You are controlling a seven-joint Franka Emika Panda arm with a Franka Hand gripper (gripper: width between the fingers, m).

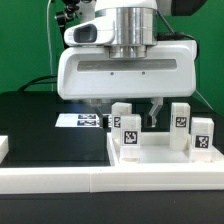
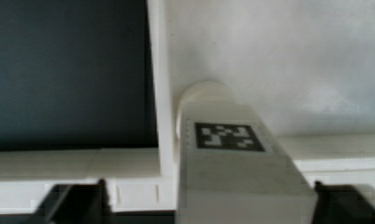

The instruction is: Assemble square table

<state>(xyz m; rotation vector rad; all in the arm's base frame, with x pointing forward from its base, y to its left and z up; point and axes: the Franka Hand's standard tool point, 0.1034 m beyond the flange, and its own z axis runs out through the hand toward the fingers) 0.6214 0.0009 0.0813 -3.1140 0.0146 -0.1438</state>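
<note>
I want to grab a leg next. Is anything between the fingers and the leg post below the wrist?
Nothing visible. In the wrist view the leg post lies directly between the two dark fingers, with only the white table top beneath it.

four leg posts (image 1: 124, 127), one tabletop (image 1: 150, 160)

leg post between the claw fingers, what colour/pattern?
White leg post with a black-and-white square tag; clearest in the wrist view.

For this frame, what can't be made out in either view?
- Square table top, exterior view: cut off by the right edge.
- Marker board, exterior view: tags too small to read.
</note>
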